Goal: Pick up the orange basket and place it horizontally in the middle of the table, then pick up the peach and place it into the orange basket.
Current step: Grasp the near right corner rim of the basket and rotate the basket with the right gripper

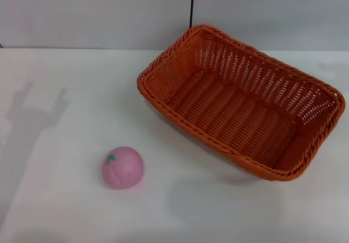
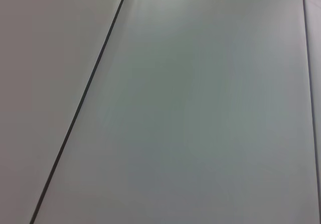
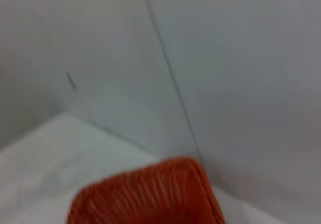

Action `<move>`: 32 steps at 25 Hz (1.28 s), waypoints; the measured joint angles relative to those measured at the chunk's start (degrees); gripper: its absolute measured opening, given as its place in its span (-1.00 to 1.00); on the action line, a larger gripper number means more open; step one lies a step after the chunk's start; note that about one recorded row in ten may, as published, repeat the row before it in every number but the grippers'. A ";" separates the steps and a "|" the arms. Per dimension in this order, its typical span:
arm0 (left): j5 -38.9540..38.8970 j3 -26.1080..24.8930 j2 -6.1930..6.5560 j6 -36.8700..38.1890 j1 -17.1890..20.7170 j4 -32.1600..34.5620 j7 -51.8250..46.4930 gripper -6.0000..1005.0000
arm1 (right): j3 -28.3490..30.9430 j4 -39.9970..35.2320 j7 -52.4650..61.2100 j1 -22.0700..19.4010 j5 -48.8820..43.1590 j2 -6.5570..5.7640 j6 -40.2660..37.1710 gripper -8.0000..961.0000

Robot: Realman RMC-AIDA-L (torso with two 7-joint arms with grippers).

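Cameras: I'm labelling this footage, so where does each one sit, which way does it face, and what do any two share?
Head view: on the robot's head, looking forward and down at the table, the orange basket lying askew on the right and the peach on the left; no arm or claw shows, only a shadow.
Left wrist view: on the left arm, facing a plain wall panel with a dark seam; none of the robot shows.
Right wrist view: on the right arm, facing the basket's rim and the wall.
Shared: head and right wrist both show the basket.
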 joint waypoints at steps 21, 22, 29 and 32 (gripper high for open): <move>-0.47 -0.43 0.00 0.10 -0.04 0.00 -0.05 0.68 | -20.38 4.62 4.57 8.95 -14.31 1.26 8.11 0.08; -0.47 -0.43 0.00 0.15 -0.08 -0.01 -0.06 0.68 | -20.95 5.35 4.46 8.98 -14.43 1.80 8.60 0.08; -0.44 -0.42 -0.06 0.38 -0.38 0.00 -0.09 0.68 | -24.37 6.90 4.72 8.59 -16.57 3.22 10.98 0.08; -0.40 -0.44 -0.08 0.38 -0.48 0.00 -0.09 0.68 | -24.60 7.24 4.75 8.70 -17.93 3.79 11.45 0.08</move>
